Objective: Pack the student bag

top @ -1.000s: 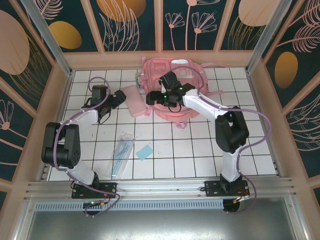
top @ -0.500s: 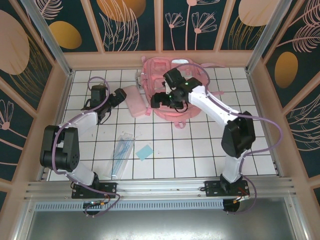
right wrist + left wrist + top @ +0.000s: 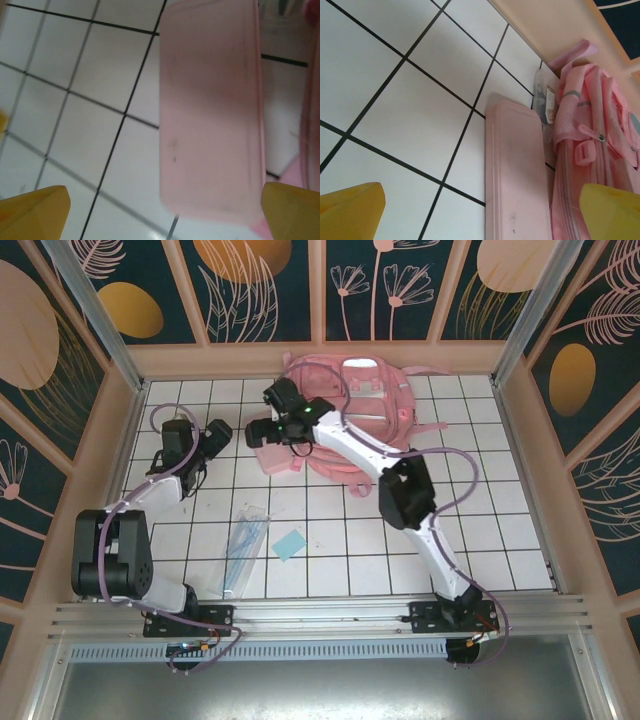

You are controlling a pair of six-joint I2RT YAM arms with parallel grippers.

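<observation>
From above, the student bag [image 3: 375, 405] lies at the far edge of the white tiled table [image 3: 520, 540], under dark floral wall panels [image 3: 260, 290], with a pink case [image 3: 277, 457], a clear sleeve [image 3: 243, 540] and a blue card [image 3: 290, 543] lying outside it (packing looks barely begun). At the left wrist, the left gripper [image 3: 481, 200] is wide apart and empty beside the case. At the right wrist, the right gripper [image 3: 164, 200] is open above the case, not closed on it.
</observation>
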